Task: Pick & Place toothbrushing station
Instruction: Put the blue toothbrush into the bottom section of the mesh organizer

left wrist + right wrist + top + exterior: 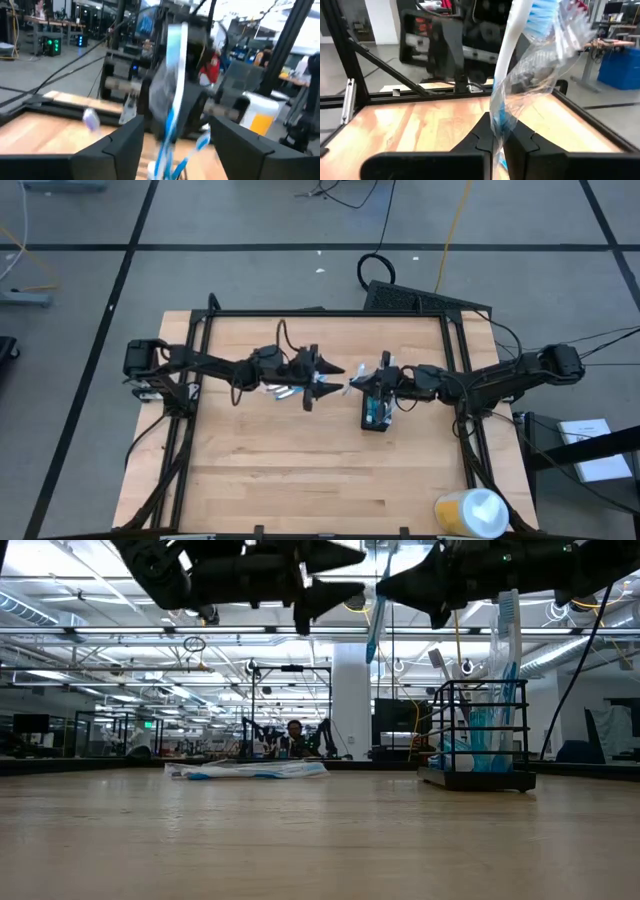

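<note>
High view shows both arms meeting over the middle of the wooden bench (pixel 300 470). The right gripper (pixel 352 385) reaches in from the right, its fingers pressed together on a wrapped toothbrush (pixel 512 65), which stands up from the fingers with its blue bristles at the top and clear wrapping crinkled around the handle. In the low view that same toothbrush (pixel 376 610) hangs in the air between the two grippers, well above the bench.

The left gripper (pixel 335 370) faces it from the left, with its fingers (pixel 107 145) standing apart on either side of the toothbrush and not clamped on it.

The black wire-mesh cup (pixel 376 413) sits on the bench just below the right gripper, to the right of centre. In the low view the cup (pixel 480 735) stands upright with several blue-and-white toothbrushes rising out of it. A small heap of wrapped toothbrushes (pixel 246 770) lies flat on the bench under the left arm, well apart from the cup.

A yellow-and-white tub (pixel 470 512) rests at the near right corner of the bench.
</note>
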Controlling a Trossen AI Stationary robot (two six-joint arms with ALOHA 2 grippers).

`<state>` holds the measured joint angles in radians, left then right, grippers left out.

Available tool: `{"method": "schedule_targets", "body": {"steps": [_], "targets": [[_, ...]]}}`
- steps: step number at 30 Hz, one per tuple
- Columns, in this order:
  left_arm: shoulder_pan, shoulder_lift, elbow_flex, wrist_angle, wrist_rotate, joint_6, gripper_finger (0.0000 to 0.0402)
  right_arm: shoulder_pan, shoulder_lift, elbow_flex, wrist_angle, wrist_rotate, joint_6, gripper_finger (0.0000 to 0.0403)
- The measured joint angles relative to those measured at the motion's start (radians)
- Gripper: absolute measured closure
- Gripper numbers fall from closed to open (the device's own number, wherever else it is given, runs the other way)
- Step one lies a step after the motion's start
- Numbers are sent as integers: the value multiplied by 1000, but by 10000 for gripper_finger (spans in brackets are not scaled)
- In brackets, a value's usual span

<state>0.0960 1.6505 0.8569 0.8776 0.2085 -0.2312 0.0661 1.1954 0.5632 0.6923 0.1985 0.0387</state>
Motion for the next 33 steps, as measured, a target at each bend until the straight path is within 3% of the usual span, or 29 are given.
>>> {"method": "schedule_targets", "body": {"steps": [4,8,18,23,29,33], "targets": [[-6,14,116,-156,1,-19,159,-1,17,0,8,-27,13,393],[-20,41,230,-359,1,66,159,-4,19,0,4,-20,13,393],[-31,41,266,-382,-46,127,167,-3,19,0,-1,-21,13,393],[-29,41,266,-375,-53,132,235,-4,19,0,-1,-45,18,393],[-15,41,266,-375,-48,120,374,-5,19,0,-5,-40,27,393],[-14,41,266,-367,-43,118,384,-5,18,0,-11,-41,26,393]]}}
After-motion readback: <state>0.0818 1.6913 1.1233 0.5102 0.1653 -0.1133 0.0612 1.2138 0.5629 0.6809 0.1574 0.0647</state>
